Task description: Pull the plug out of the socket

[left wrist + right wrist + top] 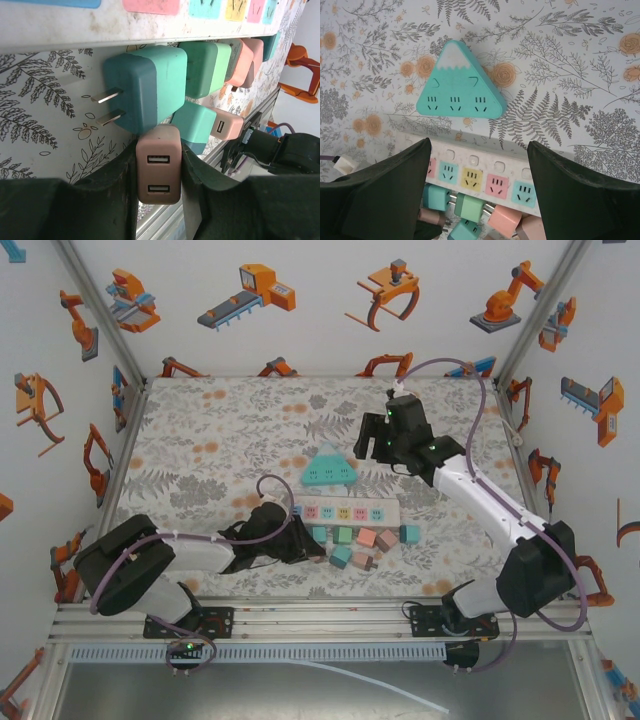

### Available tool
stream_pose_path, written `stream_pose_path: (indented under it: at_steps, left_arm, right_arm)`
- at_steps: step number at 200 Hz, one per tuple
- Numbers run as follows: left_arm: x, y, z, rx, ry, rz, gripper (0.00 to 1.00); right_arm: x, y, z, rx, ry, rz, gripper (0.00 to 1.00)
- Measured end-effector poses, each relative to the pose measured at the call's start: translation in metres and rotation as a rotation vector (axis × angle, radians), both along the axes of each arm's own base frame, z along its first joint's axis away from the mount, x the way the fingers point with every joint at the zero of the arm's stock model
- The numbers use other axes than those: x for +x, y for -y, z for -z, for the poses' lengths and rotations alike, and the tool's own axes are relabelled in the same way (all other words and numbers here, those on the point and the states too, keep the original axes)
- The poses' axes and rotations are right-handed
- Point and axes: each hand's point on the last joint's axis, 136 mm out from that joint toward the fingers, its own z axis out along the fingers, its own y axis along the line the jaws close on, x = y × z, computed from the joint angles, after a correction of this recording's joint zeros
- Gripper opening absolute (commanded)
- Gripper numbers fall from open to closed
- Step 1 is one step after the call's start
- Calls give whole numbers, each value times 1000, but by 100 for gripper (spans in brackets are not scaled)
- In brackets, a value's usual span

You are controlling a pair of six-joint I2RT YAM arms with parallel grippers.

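Your left tool [159,157] pinches the dusty-pink plug [158,175] between its jaws, two USB ports showing; your right tool [479,150] hangs spread above the socket strip [510,167].

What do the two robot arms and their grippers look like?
The left arm and right arm have white links between bulky black joints, with a thin purple cable looping along each. The left gripper and right gripper have broad, matte black fingers. Small green lights glow on the right arm.
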Motion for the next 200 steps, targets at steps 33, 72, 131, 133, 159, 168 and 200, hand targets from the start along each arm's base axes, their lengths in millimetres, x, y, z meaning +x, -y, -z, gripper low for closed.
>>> stream_pose_path:
  at_steps: [33, 72, 131, 133, 159, 168, 200]
  left_arm:
    - [0, -4, -8, 0, 19, -14, 49]
    - [-4, -14, -20, 30, 49, -32, 71]
    - [6, -51, -70, 160, 213, -103, 97]
    - [7, -53, -75, 165, 229, -107, 97]
    - [36, -78, -133, 244, 430, -185, 97]
    - [51, -94, -149, 290, 493, -233, 97]
    - [102, -174, -161, 537, 600, -421, 97]
  right_arm:
    - [-2, 2, -5, 1, 11, 6, 71]
    - [-4, 6, -15, 4, 36, 17, 71]
    - [-4, 20, -32, -24, 96, 48, 74]
    - [-4, 21, -33, -27, 99, 51, 74]
    - [3, 49, -30, -79, 120, 106, 78]
    - [7, 65, -23, -105, 115, 143, 81]
    - [15, 129, 11, -177, 71, 281, 91]
